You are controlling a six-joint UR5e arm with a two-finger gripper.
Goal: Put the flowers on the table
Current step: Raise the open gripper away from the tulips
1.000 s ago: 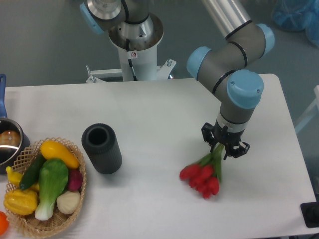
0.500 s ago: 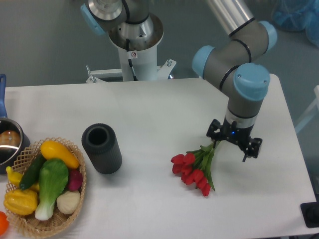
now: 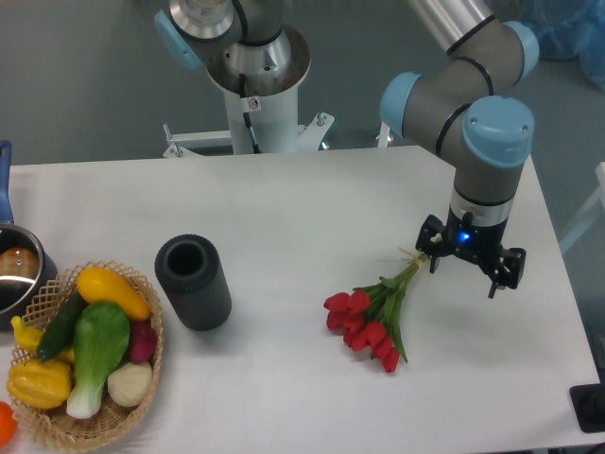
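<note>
The flowers (image 3: 371, 317), a bunch of red tulips with green stems, lie flat on the white table (image 3: 284, 208) right of centre, blooms toward the front left and stem ends toward the back right. My gripper (image 3: 466, 270) hangs just right of the stem ends, fingers spread open and empty, apart from the stems.
A dark ribbed cylinder (image 3: 193, 282) stands upright left of centre. A wicker basket (image 3: 57, 416) of vegetables sits at the front left corner, with a metal pot (image 3: 17, 274) behind it at the left edge. The arm's base (image 3: 255, 85) stands behind the table.
The gripper let go of the flowers, which now lie flat on the table. It has moved to the right and away from the stems, open.
</note>
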